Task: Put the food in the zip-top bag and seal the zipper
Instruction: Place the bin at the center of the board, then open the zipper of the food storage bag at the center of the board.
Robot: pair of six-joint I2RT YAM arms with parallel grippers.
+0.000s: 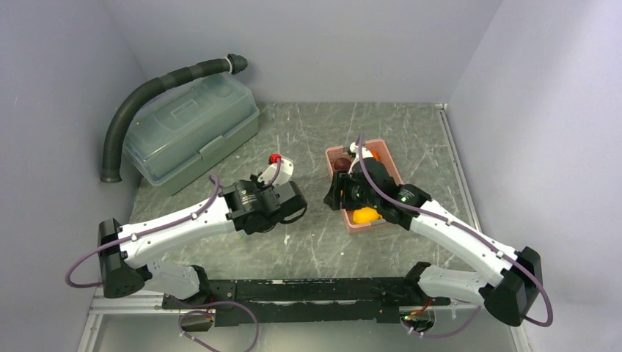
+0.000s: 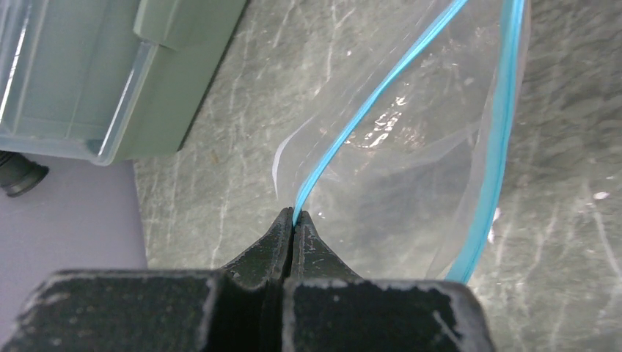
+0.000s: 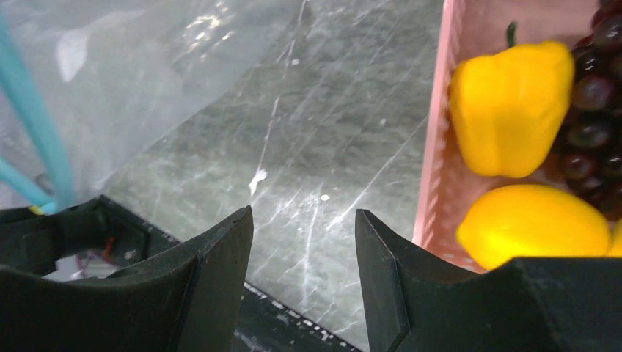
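scuffed grey-green table, lilac walls. left gripper is pinched tight on the zipper, holding one lip so the zip-top bag gapes. right gripper hangs apart and empty between bag and pink basket, where the food sits unloaded. loading looks not yet begun; next calls for reaching into the basket and grasping one fruit.

White arms; black joints; black hands; purple cables
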